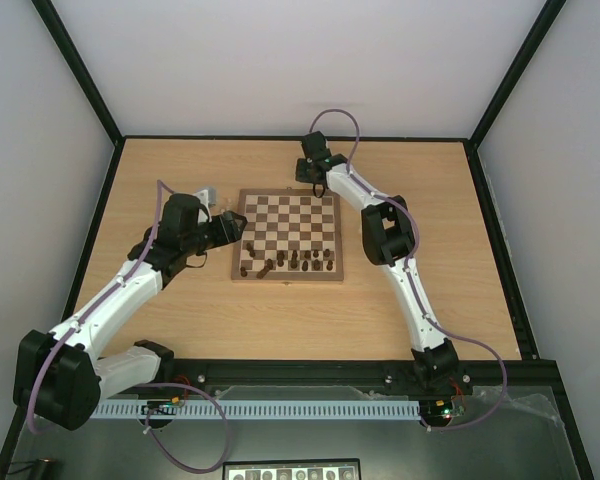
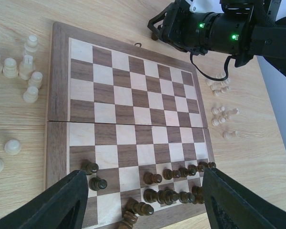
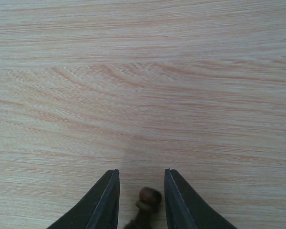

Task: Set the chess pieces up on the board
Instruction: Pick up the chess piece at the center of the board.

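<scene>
The board [image 1: 288, 236] lies mid-table, and dark chess pieces [image 1: 290, 262] crowd its near rows; most stand upright. In the left wrist view the same dark pieces [image 2: 171, 186] sit between my wide-open left fingers [image 2: 71, 200]. My left gripper [image 2: 144, 183] hovers over the board's [image 2: 128, 114] left side, holding nothing. Pale pieces [image 2: 26, 67] lie on the table on one side of the board, more pale ones [image 2: 221, 112] on the other. My right gripper [image 3: 141, 174] is down at the tabletop beyond the board's far edge. Its fingers flank a dark pawn [image 3: 149, 196], with a gap showing on each side.
The right arm [image 2: 214, 31] reaches low across the table just past the board's far edge. Black frame rails [image 1: 105, 190] bound the table left, right and back. A small grey object [image 1: 208, 195] sits by the left wrist.
</scene>
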You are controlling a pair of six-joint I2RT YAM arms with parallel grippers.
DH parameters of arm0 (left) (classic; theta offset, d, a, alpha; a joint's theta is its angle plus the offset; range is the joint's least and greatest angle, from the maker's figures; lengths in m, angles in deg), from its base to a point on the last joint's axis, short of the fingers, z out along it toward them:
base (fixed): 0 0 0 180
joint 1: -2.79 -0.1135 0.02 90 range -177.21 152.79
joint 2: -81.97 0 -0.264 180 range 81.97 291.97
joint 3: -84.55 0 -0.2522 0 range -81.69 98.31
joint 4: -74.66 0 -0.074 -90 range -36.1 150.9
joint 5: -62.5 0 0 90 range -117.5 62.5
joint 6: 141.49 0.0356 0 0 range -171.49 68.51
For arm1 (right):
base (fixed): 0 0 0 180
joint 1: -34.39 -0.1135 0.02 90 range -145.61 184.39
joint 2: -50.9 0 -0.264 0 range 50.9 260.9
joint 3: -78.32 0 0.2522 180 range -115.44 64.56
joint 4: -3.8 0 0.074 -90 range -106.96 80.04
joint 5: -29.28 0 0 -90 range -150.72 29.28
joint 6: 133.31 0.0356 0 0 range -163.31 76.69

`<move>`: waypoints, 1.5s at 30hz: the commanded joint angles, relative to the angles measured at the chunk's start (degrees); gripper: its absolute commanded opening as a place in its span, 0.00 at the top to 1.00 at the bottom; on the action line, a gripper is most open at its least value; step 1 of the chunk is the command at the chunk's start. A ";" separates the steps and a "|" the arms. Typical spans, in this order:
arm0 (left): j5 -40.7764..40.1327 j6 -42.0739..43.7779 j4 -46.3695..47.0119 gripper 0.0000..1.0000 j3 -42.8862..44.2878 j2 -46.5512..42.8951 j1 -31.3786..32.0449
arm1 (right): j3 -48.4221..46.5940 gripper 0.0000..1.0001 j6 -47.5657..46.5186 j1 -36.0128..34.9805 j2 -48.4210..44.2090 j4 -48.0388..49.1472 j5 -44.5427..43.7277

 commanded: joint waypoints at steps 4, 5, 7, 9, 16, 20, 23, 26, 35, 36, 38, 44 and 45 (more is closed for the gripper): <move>0.66 0.19 1.00 0.32 1.65 0.64 -0.31 | -1.16 0.73 0.27 0.32 3.06 -4.28 -0.63; 0.67 0.16 1.04 0.32 1.61 0.58 -0.32 | -1.16 0.73 0.18 0.32 3.11 -4.40 -0.63; 0.62 0.15 1.09 0.32 1.59 0.59 -0.34 | -1.16 0.74 0.19 0.32 3.08 -4.53 -0.80; 0.67 0.17 1.00 0.32 1.63 0.60 -0.33 | -1.18 0.77 0.10 0.32 3.15 -4.61 -0.85; 0.76 0.17 1.13 0.33 1.61 0.76 -0.36 | -1.20 0.83 -0.08 0.40 3.09 -4.59 -1.11; 0.85 0.17 1.13 0.33 1.69 0.88 -0.30 | -1.16 0.89 -0.25 0.40 2.92 -4.29 -1.22; 0.71 0.31 0.85 0.33 2.05 0.98 -0.37 | -1.09 0.93 -0.65 0.40 2.49 -3.82 -1.35; 0.76 0.33 0.76 0.33 2.33 1.09 -0.32 | -0.28 0.95 -1.16 0.40 1.31 -2.72 -1.18; 2.04 -0.07 1.23 0.35 2.25 1.22 -0.32 | 11.42 0.99 -1.66 0.40 -8.73 7.09 0.71; 2.18 -0.25 1.41 0.35 2.07 1.13 -0.28 | 11.78 0.99 -1.54 0.40 -9.68 7.37 1.81; 2.34 -0.43 1.55 0.35 1.84 0.83 -0.22 | 12.25 0.99 -1.13 0.41 -11.28 6.99 4.18; 2.39 -1.28 3.12 0.36 0.78 -0.27 0.73 | 17.27 0.99 1.47 0.49 -18.50 7.28 13.65; 2.10 -1.65 3.63 0.36 0.65 -0.41 1.19 | 18.84 0.99 2.13 0.56 -20.61 8.17 15.20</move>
